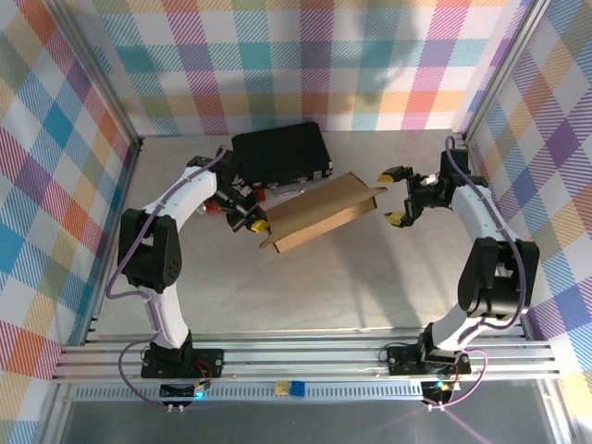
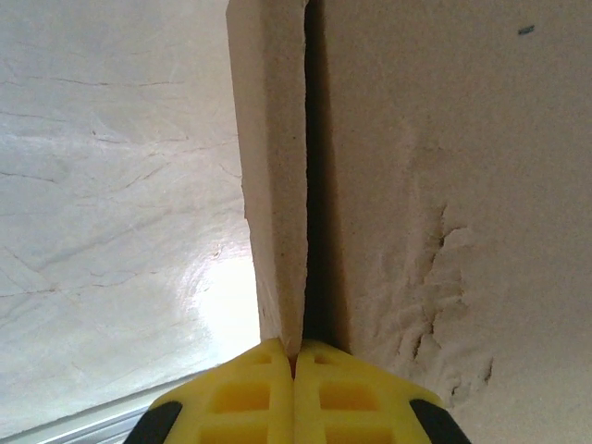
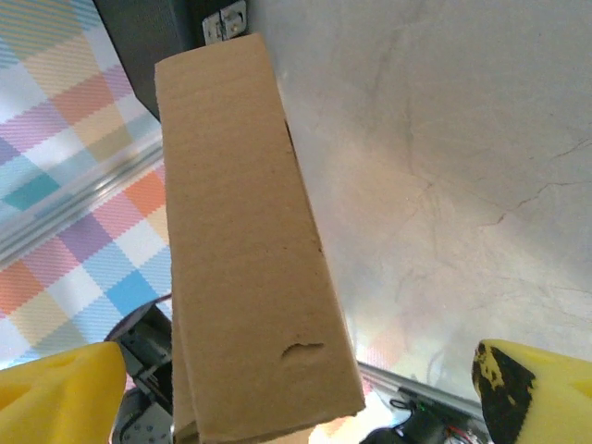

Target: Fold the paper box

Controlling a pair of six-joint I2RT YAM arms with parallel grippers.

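Observation:
The paper box is a brown cardboard piece held tilted above the table, left end low. My left gripper is shut on its lower left edge. In the left wrist view the yellow fingers pinch a thin cardboard flap, with a wider panel to the right. My right gripper stands open just off the box's right end. The right wrist view has the box reaching toward the camera between the spread fingertips, touching neither.
A black hard case lies right behind the box, near the left arm; its corner and metal latch appear in the right wrist view. Checked walls enclose the table on three sides. An aluminium rail runs along the near edge.

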